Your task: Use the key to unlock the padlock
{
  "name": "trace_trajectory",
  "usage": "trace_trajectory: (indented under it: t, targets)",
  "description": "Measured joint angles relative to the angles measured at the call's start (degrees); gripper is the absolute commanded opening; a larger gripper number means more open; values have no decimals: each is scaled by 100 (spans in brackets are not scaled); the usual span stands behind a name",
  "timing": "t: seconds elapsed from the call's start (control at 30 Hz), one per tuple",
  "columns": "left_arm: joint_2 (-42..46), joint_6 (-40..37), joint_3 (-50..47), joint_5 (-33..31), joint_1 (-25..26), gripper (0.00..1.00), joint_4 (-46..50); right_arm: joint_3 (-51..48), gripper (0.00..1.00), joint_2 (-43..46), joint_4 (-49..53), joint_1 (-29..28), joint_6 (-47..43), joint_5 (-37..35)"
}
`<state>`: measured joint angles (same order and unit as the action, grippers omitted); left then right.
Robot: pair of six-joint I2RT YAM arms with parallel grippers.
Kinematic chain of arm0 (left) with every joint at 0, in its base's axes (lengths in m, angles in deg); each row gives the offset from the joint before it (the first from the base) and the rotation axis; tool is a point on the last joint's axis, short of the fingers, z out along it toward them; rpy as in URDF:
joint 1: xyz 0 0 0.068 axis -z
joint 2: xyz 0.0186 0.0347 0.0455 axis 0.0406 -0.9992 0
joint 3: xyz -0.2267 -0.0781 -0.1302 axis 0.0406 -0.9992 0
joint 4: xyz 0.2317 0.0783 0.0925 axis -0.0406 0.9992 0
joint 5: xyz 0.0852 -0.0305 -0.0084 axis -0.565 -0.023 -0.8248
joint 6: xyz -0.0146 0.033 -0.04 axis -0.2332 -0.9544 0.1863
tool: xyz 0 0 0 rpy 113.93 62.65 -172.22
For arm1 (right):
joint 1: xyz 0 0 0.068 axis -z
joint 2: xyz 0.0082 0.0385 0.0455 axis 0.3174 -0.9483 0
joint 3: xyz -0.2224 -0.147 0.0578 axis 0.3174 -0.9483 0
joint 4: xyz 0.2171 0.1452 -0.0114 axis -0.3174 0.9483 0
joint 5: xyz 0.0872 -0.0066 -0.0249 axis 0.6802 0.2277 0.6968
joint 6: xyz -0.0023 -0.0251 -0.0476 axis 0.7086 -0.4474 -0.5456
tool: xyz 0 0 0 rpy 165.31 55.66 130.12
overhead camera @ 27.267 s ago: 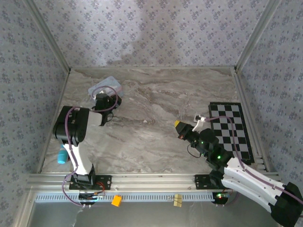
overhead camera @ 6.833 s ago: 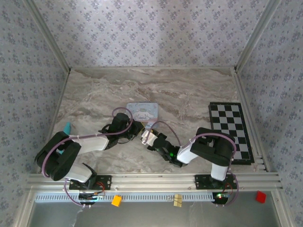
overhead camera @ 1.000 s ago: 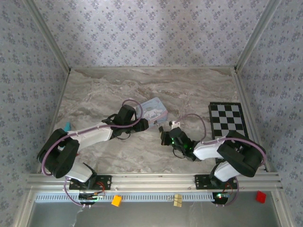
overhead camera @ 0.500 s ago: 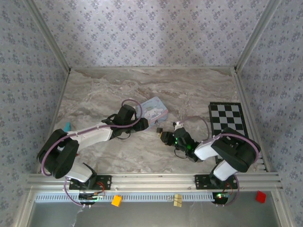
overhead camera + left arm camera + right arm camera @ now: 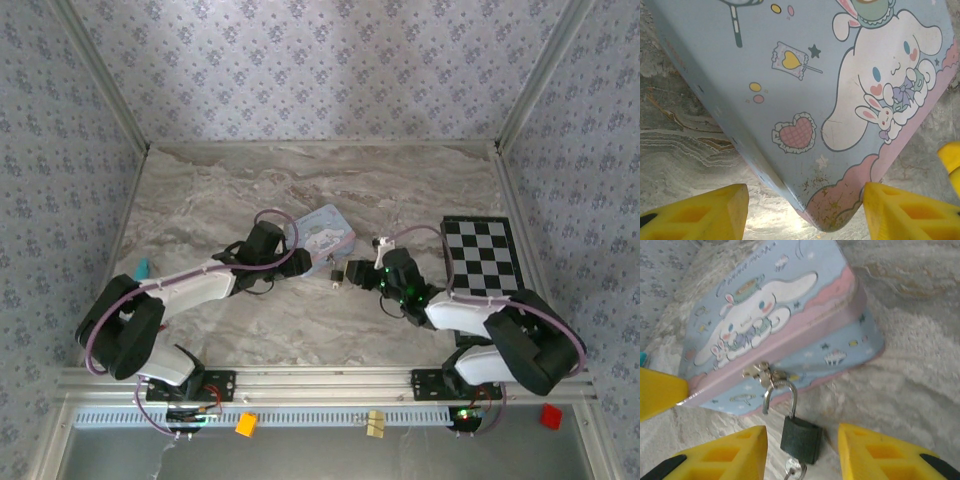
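The small black padlock (image 5: 801, 440) hangs by its thin silvery shackle (image 5: 790, 392) from the hasp of the light-blue cartoon tin (image 5: 770, 305). One shackle leg stands free of the body. The key (image 5: 796, 470) sticks out of the padlock's underside. My right gripper (image 5: 801, 432) is open, with a yellow finger on each side of the padlock, neither touching it. From above, the padlock (image 5: 336, 271) lies between the tin (image 5: 325, 230) and the right gripper (image 5: 354, 273). My left gripper (image 5: 805, 190) is closed on the tin's near corner (image 5: 840, 200).
A black-and-white chessboard (image 5: 487, 270) lies flat on the right of the marble table. A small teal object (image 5: 141, 268) sits near the left wall. Patterned walls and an aluminium frame close the table in.
The right arm has come down to the padlock, which now shows on the table. The left arm and the tin have moved to the middle of the table.
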<state>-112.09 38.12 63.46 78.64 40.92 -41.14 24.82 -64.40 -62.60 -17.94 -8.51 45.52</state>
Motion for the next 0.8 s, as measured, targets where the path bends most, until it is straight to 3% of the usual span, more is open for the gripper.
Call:
trace_trajectory:
  t: [0.37,0.8]
  targets:
    - [28,0,-13,2,-2,62,4,588,38,-1333,-52,422,-170,1449]
    - [83,0,-24,2,-2,62,2,881,32,-2455,-1222,584,-39,2210]
